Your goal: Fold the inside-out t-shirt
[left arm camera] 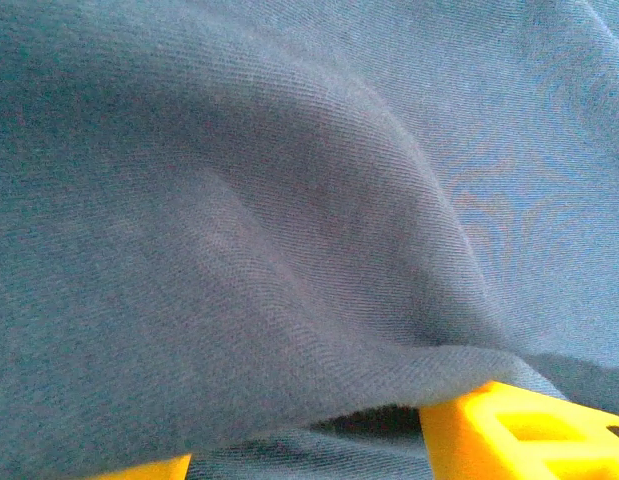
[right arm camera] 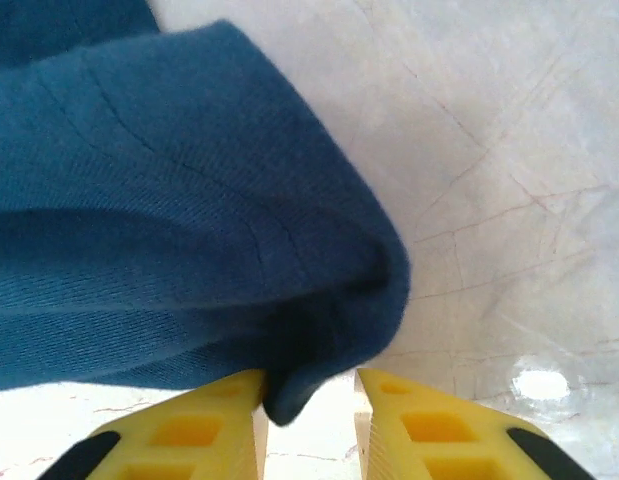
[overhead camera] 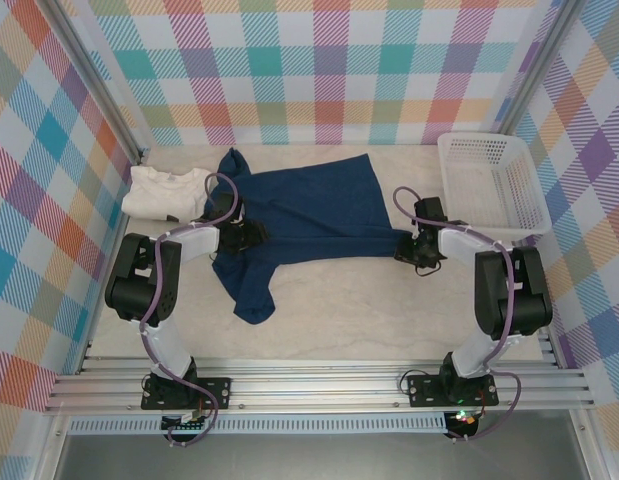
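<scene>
The inside-out t-shirt (overhead camera: 309, 210), dark navy, lies spread across the middle of the table, with one part trailing toward the near edge (overhead camera: 254, 290). My left gripper (overhead camera: 251, 236) rests on its left side. In the left wrist view the shirt's cloth (left arm camera: 289, 200) drapes over and between the yellow fingers (left arm camera: 509, 430), and the left gripper (left arm camera: 304, 455) stands part open. My right gripper (overhead camera: 407, 248) is at the shirt's right near corner. That corner (right arm camera: 289, 395) hangs between the open right gripper (right arm camera: 309, 400), touching the left finger (right arm camera: 189, 435) with a gap to the right one.
A cream-white folded shirt (overhead camera: 167, 192) lies at the back left, touching the navy shirt. A white plastic basket (overhead camera: 441, 170) stands at the back right beside the right arm. Bare pale tabletop (overhead camera: 339, 310) runs along the near side. Checked walls enclose the table.
</scene>
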`<state>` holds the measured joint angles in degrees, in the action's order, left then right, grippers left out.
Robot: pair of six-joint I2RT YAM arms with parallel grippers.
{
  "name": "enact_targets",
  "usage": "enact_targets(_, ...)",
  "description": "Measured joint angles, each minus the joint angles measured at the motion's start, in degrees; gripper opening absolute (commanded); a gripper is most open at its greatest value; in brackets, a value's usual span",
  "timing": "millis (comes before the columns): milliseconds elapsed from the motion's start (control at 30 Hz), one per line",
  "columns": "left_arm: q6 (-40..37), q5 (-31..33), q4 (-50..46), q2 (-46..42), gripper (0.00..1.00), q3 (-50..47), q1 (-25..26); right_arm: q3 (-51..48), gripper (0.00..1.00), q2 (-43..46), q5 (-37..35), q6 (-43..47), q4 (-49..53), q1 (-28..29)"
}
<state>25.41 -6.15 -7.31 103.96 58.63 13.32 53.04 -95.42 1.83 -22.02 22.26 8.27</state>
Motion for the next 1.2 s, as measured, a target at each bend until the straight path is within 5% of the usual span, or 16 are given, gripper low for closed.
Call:
enact_targets(167, -0.2, -0.2, 0.0, 0.0, 0.61, 0.0, 0.0, 0.1, 0.10, 0.0, 0.8, -0.2, -0.9, -1.6)
enact_targets(367, -0.6, -0.2, 0.0, -0.1, 0.61, 0.0, 0.0, 1.2, 0.31, -0.1, 0.9, 0.2, -0.9, -2.5)
enact_targets(600, -0.8, -0.3, 0.0, -0.1, 0.61, 0.0, 0.0, 2.4, 0.20, -1.2, 1.5, 0.0, -1.1, -2.9)
enact_targets(867, -0.8, -0.3, 0.0, -0.1, 0.61, 0.0, 0.0, 2.3, 0.29, -1.4, 3.5, -0.1, -1.5, -3.1)
enact_targets(1200, -0.8, -0.3, -0.1, -0.1, 0.61, 0.0, 0.0, 0.8, 0.01, -1.2, 4.3, -0.1, -1.6, -3.1)
